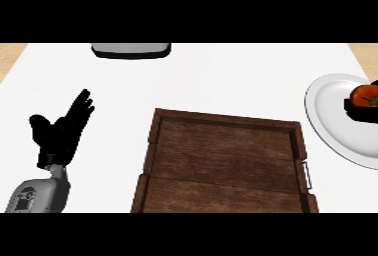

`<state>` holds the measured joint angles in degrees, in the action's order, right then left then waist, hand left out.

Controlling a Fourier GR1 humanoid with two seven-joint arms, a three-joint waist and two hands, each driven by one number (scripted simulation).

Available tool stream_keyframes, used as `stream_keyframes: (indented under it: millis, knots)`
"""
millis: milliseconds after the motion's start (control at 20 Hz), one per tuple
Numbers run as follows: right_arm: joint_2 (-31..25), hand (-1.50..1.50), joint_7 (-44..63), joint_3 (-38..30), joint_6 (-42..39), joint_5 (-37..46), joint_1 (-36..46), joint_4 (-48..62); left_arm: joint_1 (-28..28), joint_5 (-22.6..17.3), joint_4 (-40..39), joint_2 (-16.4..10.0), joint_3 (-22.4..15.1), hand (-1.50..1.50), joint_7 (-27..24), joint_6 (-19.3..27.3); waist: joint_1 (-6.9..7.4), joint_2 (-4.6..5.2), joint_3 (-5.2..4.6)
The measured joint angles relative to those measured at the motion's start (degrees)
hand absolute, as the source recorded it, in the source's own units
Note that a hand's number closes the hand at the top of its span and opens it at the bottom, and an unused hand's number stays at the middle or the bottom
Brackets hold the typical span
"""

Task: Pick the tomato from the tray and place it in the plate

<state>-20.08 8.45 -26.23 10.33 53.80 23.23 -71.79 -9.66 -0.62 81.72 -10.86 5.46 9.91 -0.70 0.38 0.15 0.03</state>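
Tomato (pixel 363 95) red, plate (pixel 332 122) white, tray (pixel 221 160) dark brown, left hand (pixel 60 131) black, counter (pixel 221 75) white.

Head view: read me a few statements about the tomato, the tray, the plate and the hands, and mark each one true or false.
1. The tomato lies in the wooden tray. False: it is over the white plate at the view's right edge, with the black fingers of the right hand curled round it.
2. The left hand is open, fingers straight, left of the tray. True.
3. The plate sits to the left of the tray. False: it is to the tray's right.
4. A grey and black object sits at the far edge of the counter. True.
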Motion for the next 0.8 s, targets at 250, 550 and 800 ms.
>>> stream_keyframes:
  millis: [250, 550, 800]
  knots:
    - [-3.59, -1.5, -4.24, -3.12, -4.26, -5.28, 1.65, 11.18, 0.54, 0.5, -0.19, 0.29, -0.34, 0.0, -0.43, -0.02, 0.19, 0.07, 0.03]
    - [-8.03, -1.5, -15.66, -4.74, -5.66, -10.21, 3.29, 22.83, 0.3, 0.04, 0.7, -0.43, 0.38, 0.0, 0.68, -0.78, 0.18, 0.04, 0.04]
    - [-7.53, -1.5, -26.02, -6.56, -3.32, -15.43, 3.89, 21.92, -0.48, 0.5, -0.87, 0.01, 0.58, 0.0, 0.01, -0.19, -0.21, -0.08, 0.04]
